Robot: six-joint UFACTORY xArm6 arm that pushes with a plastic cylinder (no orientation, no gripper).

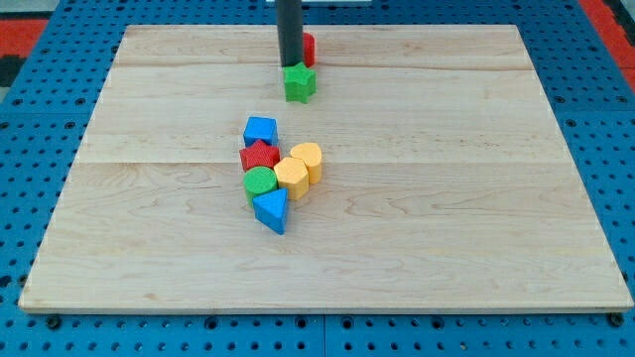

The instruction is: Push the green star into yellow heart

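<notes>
Hiding behind the rod (290, 30): red block (309, 50).

No readable text, label, brand, number or sign anywhere in view.
</notes>
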